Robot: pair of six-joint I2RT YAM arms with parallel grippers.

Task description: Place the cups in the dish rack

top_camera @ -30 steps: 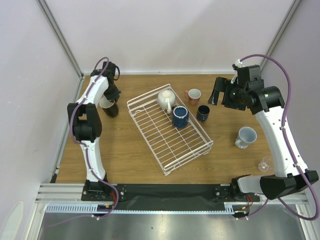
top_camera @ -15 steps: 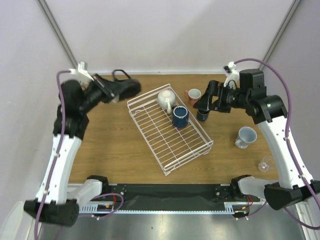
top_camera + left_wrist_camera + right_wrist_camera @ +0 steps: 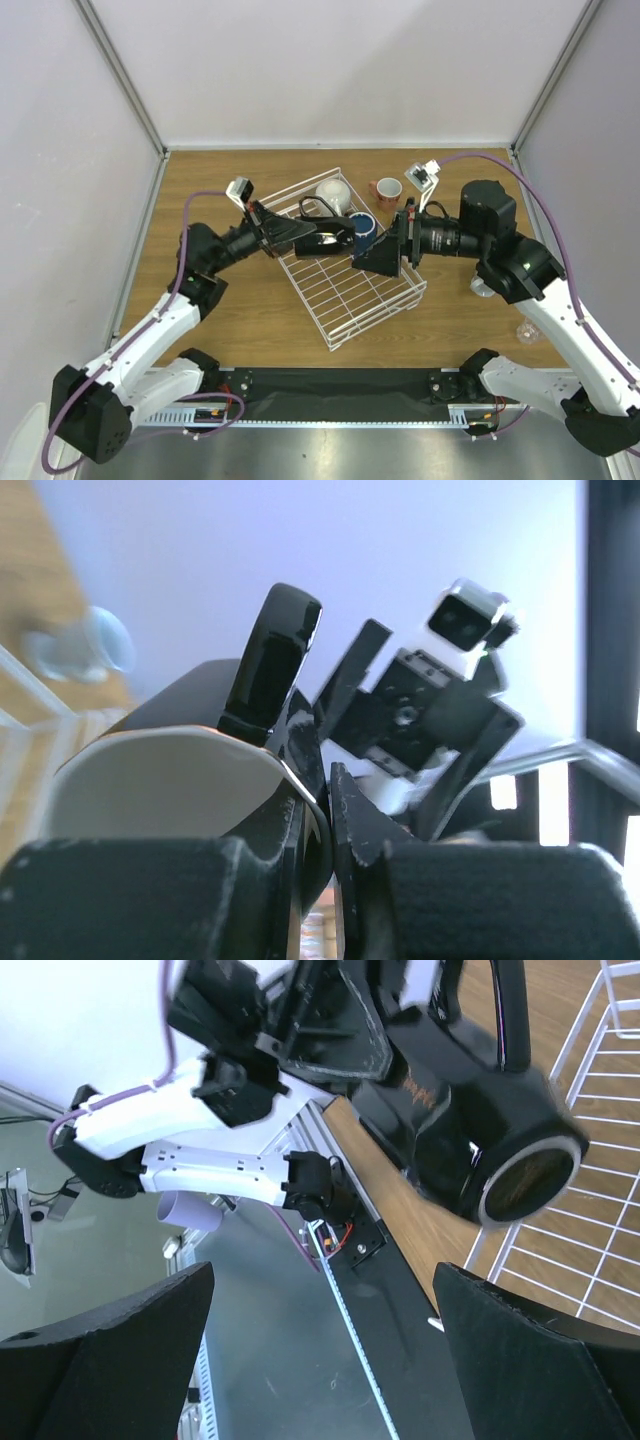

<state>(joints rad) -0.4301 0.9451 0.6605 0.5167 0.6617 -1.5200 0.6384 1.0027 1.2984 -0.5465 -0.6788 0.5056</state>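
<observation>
**Over the dish rack, a black mug hangs between two arms**

Above the white wire dish rack [image 3: 340,300], set at a slant in the middle of the wooden table [image 3: 220,180], the left arm reaches in from the near left. It holds a black mug [image 3: 470,1100] clear of the wires. The left gripper [image 3: 325,800] pinches the mug's wall: one finger lies against the white inside and the other against the glossy black outside, with the handle standing up just beyond them. The mug lies on its side in the air, its round base turned toward the right arm.

The right gripper [image 3: 323,1280] faces it from the other side, close by but not touching. Its two fingers are spread wide with nothing between them, and its wrist camera looks straight at the mug's underside, with rack wires showing past it.

Two cups sit in the far end of the rack. One is a cream-white mug [image 3: 332,192] at the far corner, and just beside it is a navy blue mug [image 3: 364,228], partly hidden by the meeting grippers. A salmon-pink mug [image 3: 387,190] with a white inside stands on the table just outside the rack's far side. On the right, only an edge of a pale grey-blue mug [image 3: 477,288] shows from behind the right arm. A small clear glass [image 3: 528,330] stands nearer the front edge.
</observation>
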